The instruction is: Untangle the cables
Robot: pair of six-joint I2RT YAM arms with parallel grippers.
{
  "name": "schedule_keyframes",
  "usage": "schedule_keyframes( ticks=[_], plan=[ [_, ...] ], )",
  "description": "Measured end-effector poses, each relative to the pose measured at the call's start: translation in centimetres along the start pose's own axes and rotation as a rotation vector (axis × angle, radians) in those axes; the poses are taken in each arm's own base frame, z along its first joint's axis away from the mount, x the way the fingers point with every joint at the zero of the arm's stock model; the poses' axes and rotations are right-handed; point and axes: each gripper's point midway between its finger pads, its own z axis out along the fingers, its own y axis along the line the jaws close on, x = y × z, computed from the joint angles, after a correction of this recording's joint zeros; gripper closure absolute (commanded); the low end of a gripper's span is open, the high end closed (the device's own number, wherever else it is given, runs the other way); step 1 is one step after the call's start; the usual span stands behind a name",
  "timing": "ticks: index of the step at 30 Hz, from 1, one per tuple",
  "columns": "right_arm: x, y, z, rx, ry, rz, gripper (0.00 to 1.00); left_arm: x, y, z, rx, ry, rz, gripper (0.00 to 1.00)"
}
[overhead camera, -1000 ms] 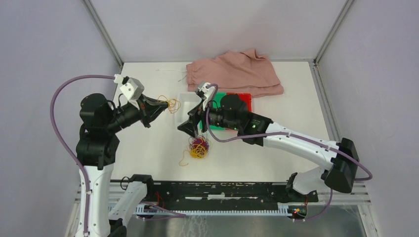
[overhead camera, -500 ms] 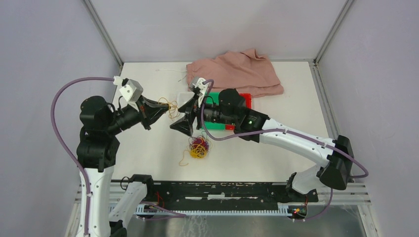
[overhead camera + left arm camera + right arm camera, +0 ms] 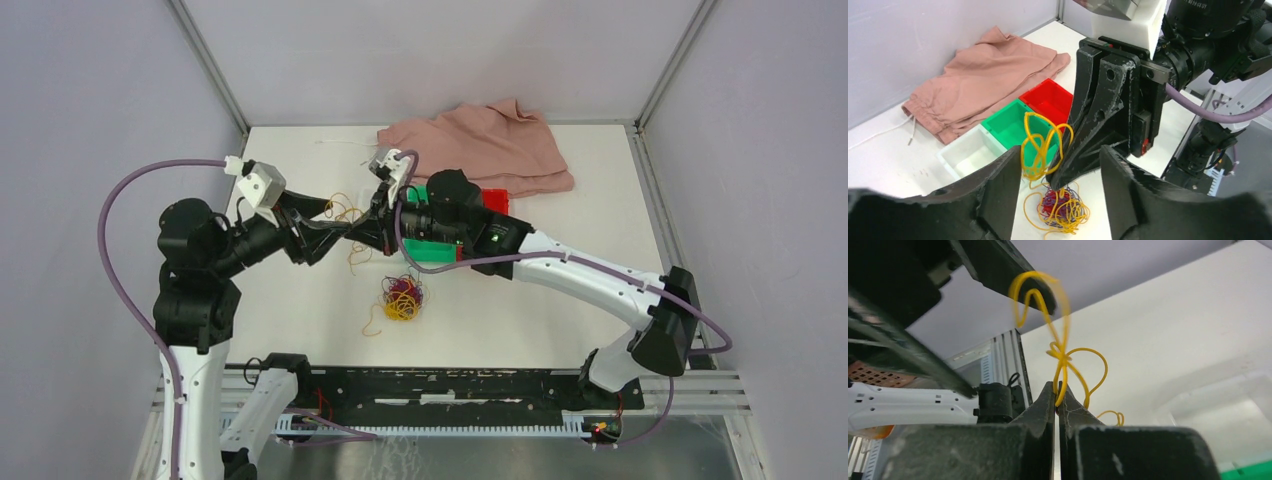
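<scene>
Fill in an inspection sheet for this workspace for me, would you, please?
Surface: white tabletop.
Job's things: thin yellow cord held in the air; red, yellow and purple cord tangle on the tabletop.
Clutter: crumpled pink cloth; white, green and red plastic bins.
Hands: right hand shut on the yellow cord; left hand open, cord between its fingers.
Cables: thick lilac arm cables.
Surroundings: grey walls.

From above, my left pincer overlaps my right pincer, hiding its bite on the yellow cable (image 3: 342,210). Seen from my left wrist, the right pincer covers part of the tangle (image 3: 1068,214) below.
</scene>
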Motion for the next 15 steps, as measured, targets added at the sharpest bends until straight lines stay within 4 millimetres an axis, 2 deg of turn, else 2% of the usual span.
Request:
schedule_keyframes(
  ticks=[2, 5, 11, 15],
  plan=[
    [0.5, -1.2, -0.7, 0.048, 0.029, 0.002, 1.00, 0.0, 0.2, -0.1, -0.019, -0.002, 0.005, 0.14],
    [0.4, -4.4, -3.2, 0.148, 0.049, 0.016, 1.00, 0.4, 1.0, -0.2, -0.061, 0.014, 0.007, 0.01],
    [-0.5, -14.7, -11.4, 0.484, 0.051, 0.052, 1.00, 2.7, 2.2, -0.4, -0.120, 0.082, -0.005, 0.01],
    [1.6, -18.5, -14.6, 0.647, 0.123, 0.047, 1.00, 4.5, 2.4, -0.6, -0.134, 0.126, -0.019, 0.01]
  ],
)
